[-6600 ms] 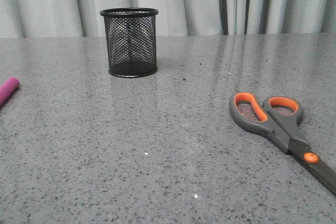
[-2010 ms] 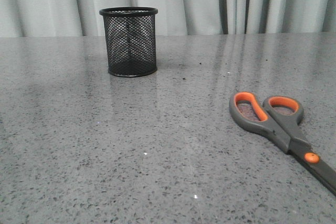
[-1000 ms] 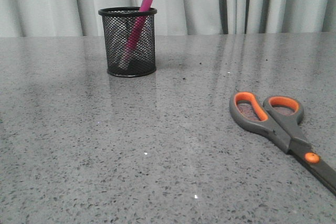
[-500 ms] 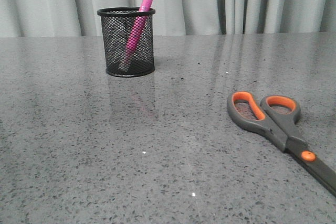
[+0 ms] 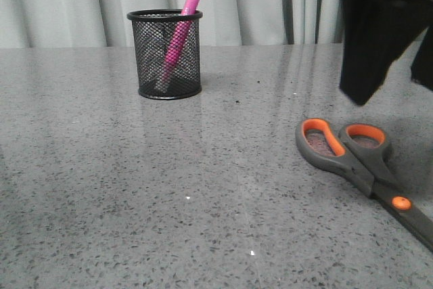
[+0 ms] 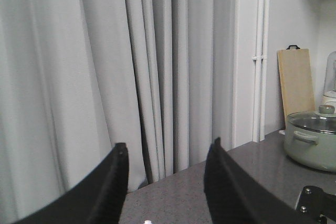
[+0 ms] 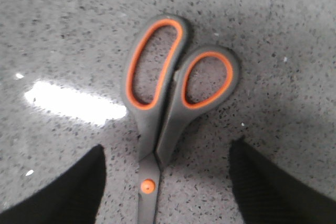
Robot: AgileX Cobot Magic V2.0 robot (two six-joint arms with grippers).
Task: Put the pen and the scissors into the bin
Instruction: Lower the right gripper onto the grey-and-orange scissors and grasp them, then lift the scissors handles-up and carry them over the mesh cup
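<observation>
The black mesh bin (image 5: 166,55) stands at the back left of the table. The magenta pen (image 5: 178,32) leans inside it, its white end above the rim; that end also peeks into the left wrist view (image 6: 147,222). The scissors (image 5: 357,159) lie flat at the front right, closed, handles toward the back. My right gripper (image 5: 396,79) hovers open above them. In the right wrist view it (image 7: 168,145) straddles the scissors (image 7: 160,85) near the orange pivot screw (image 7: 148,185), not touching. My left gripper (image 6: 168,144) is open and empty, raised, facing the curtain.
Grey curtains (image 5: 257,5) hang behind the table. In the left wrist view a pale green pot with a glass lid (image 6: 313,140) and a wooden board (image 6: 296,85) stand at the far end of the counter.
The pen left the table's left side and now stands in the bin. In the last half second my right gripper came down into the front view above the scissors.
</observation>
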